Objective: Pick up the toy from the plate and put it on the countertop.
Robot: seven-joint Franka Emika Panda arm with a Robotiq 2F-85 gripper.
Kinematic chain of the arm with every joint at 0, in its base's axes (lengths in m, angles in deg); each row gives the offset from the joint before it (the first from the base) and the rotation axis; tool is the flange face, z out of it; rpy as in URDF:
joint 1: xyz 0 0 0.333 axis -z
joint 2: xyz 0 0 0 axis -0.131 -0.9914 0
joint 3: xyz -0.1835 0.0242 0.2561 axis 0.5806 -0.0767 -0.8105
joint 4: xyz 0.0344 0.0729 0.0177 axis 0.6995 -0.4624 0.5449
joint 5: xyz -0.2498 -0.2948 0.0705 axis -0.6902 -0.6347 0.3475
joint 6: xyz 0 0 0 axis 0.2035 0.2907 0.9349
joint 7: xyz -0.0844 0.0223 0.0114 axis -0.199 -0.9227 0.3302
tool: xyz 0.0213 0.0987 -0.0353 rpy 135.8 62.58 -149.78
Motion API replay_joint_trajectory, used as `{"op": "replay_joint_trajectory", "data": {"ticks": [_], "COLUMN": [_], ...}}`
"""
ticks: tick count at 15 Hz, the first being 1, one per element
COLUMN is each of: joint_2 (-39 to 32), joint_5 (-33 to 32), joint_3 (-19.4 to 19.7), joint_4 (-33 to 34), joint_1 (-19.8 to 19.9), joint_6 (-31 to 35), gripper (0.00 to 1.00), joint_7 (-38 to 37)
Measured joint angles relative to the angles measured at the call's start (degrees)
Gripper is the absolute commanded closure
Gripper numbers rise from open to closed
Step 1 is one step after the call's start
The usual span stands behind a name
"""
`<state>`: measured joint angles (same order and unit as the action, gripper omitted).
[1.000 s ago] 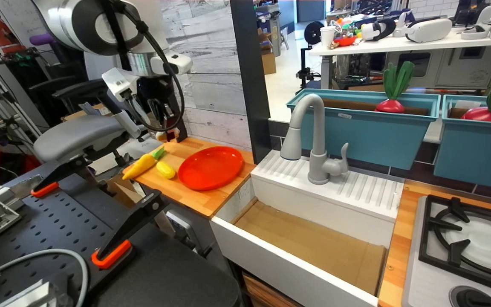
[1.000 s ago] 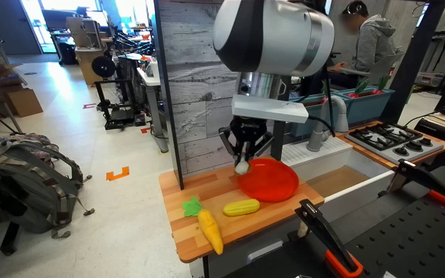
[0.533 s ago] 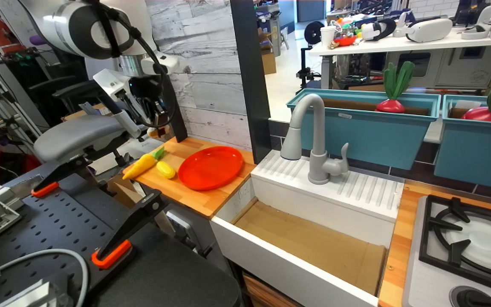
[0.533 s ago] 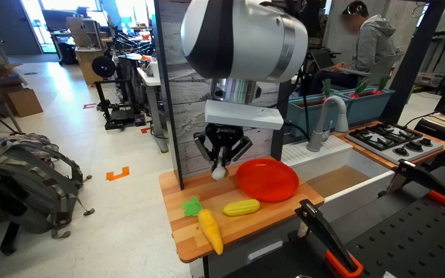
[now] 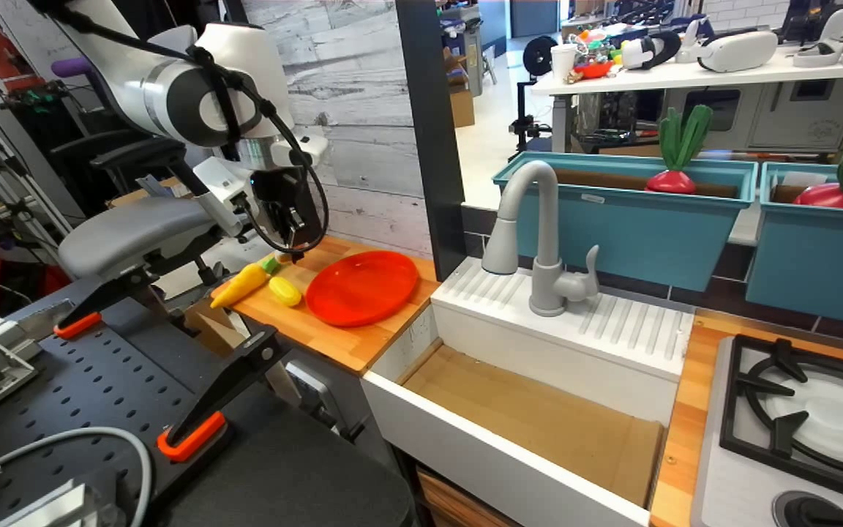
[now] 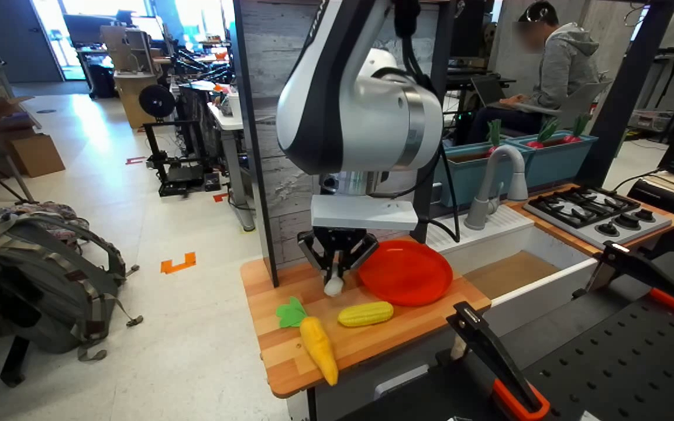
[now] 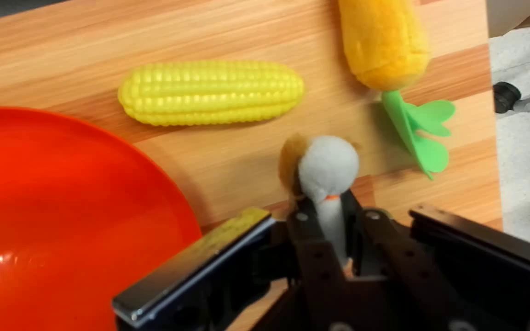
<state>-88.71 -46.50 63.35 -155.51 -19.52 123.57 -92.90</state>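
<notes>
My gripper [image 7: 329,209] is shut on the toy [image 7: 329,165], a soft, pale whitish round piece with an orange-brown part beside it. In an exterior view the gripper [image 6: 335,272] points down and holds the toy [image 6: 333,286] low over the tan wooden countertop [image 6: 299,286], left of the plate. Whether the toy touches the wood is hard to tell. The glossy orange-red plate [image 6: 405,273] lies bare on the countertop; it also shows in the wrist view [image 7: 62,207]. In an exterior view the gripper [image 5: 293,249] hides most of the toy [image 5: 282,258].
A yellow corn [image 7: 210,92] lies in front of the plate. A yellow-orange carrot with green leaves [image 6: 317,348] lies near the countertop's corner. A wood-plank wall [image 6: 337,204] stands behind. The white sink [image 5: 495,446] and grey faucet [image 5: 546,241] are beyond the plate.
My gripper, shut on the toy the whole time, has moved from the plate's rim sideways over the bare countertop, then down closer to the wood. The plate, corn and carrot have not moved.
</notes>
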Motion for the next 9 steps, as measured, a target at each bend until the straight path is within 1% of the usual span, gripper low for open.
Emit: {"op": "replay_joint_trajectory", "data": {"ticks": [3,4,8,9], "joint_2": [-2.3,-2.7,-2.4,-1.9], "joint_5": [0.0,-0.1,-1.6,-1.8], "joint_3": [0.8,0.9,0.9,0.8], "joint_4": [2.4,2.9,2.9,2.5], "joint_1": [-0.2,-0.3,-0.9,-0.9], "joint_6": [-0.2,-0.3,-0.3,-0.3], "gripper": [0.38,0.3,0.01,0.0], "joint_7": [-0.1,-0.1,-0.1,0.0]}}
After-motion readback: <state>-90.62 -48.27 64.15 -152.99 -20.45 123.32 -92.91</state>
